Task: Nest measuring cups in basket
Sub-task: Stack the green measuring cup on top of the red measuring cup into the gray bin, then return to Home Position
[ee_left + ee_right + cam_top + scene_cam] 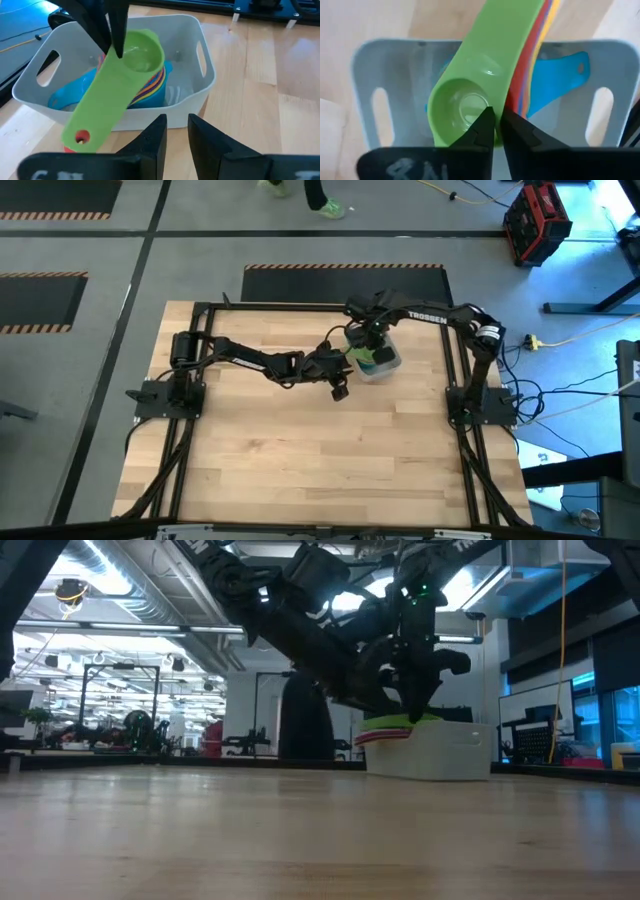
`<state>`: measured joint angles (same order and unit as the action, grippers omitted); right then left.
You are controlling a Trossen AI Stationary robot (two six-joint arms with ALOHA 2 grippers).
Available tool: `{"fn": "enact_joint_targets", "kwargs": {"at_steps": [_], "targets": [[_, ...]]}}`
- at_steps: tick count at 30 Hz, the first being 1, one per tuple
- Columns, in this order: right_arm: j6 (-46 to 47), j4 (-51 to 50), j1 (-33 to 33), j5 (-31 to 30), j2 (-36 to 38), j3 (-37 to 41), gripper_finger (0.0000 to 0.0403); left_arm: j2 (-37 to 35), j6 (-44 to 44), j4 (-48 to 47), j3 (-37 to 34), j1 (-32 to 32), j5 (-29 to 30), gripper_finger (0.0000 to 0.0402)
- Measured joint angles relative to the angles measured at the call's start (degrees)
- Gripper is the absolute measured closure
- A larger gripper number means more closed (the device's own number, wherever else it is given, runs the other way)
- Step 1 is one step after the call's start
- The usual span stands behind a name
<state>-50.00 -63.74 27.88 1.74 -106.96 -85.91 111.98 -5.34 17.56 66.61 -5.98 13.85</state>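
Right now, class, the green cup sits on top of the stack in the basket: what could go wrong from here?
1. The green cup's long handle overhangs the basket rim, so it may tip out.
2. The right tool pinches the cup's rim; lifting away could drag it off the stack.
3. The left tool waits close to the basket's wall and might nudge it.

grey floor (200,240), hazard-striped mats (45,215), red toolbox (537,222), ceiling lights (110,565).

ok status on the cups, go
Right pincer pinching green cup rim atop the stack in basket. Left pincer empty, near basket. Nothing blocking.
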Motion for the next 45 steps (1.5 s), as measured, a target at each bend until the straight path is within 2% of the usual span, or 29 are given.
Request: {"fn": "enact_joint_targets", "kwargs": {"at_steps": [6,15,24,30,38,45], "targets": [[0.0,1.6,0.0,-3.6,-0.5,0.0,0.0367,0.0,0.0,0.0,0.0,0.0,0.0,0.0331],[0.4,2.3,0.0,-3.6,-0.5,0.0,0.0331,0.0,0.0,0.0,0.0,0.0,0.0,0.0331],[1.6,2.5,0.0,-3.6,-0.5,0.0,0.0276,0.0,0.0,0.0,0.0,0.0,0.0,0.0331],[5.7,0.1,-0.8,-3.7,-0.3,-2.4,0.0276,-1.0,0.3,0.1,0.0,0.0,0.0,0.0331],[11.8,-9.7,-3.2,-3.6,1.2,-12.4,0.0287,-10.3,6.7,-5.2,0.1,0.9,0.1,0.0331],[17.8,-12.2,-5.8,-3.6,8.4,-16.3,0.0284,-24.5,12.0,-18.1,0.0,1.3,0.4,0.0331]]}}
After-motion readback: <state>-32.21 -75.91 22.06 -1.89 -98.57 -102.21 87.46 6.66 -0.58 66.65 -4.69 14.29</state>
